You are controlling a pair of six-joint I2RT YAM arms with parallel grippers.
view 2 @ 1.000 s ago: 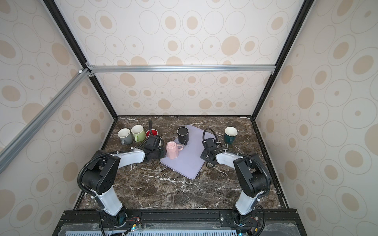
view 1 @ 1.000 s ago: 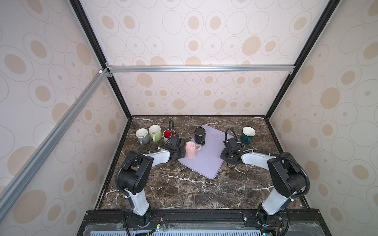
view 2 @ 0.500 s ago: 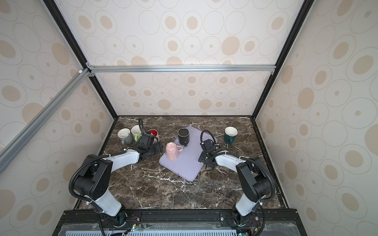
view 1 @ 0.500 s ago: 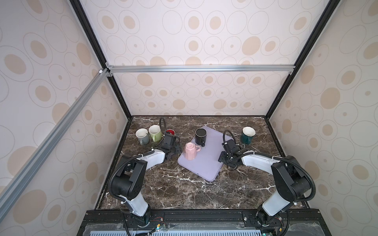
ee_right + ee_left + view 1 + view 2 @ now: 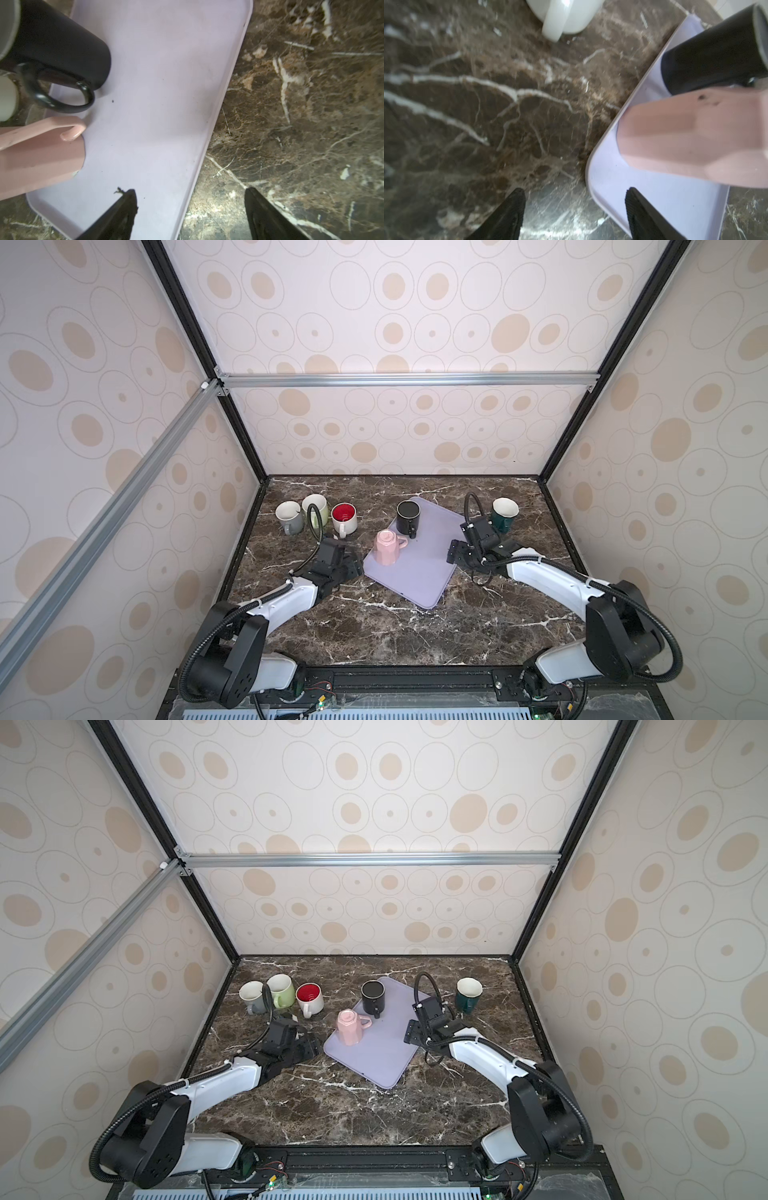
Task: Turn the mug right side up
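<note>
A pink mug (image 5: 385, 549) (image 5: 348, 1028) stands upside down, base up, on the left part of a lavender tray (image 5: 419, 576) (image 5: 384, 1056). My left gripper (image 5: 356, 567) (image 5: 575, 193) is open at the tray's left corner, just short of the pink mug (image 5: 695, 137), with nothing between its fingers. At the tray's right edge my right gripper (image 5: 452, 553) (image 5: 190, 193) is also open and empty. One finger of it is over the tray (image 5: 166, 83) and the other over the marble. The pink mug (image 5: 41, 158) sits well apart from that gripper.
A black mug (image 5: 408, 516) (image 5: 58, 41) stands upright at the tray's far end, close behind the pink one. Grey (image 5: 289, 517), green (image 5: 316, 508) and red-lined white (image 5: 345, 517) mugs line the back left. A dark green mug (image 5: 504, 514) stands at the back right.
The left gripper has drawn back from the pink mug toward the tray's near-left corner. Both grippers have opened. The tray and the two mugs on it have shifted slightly toward the front; the other mugs have not moved.
</note>
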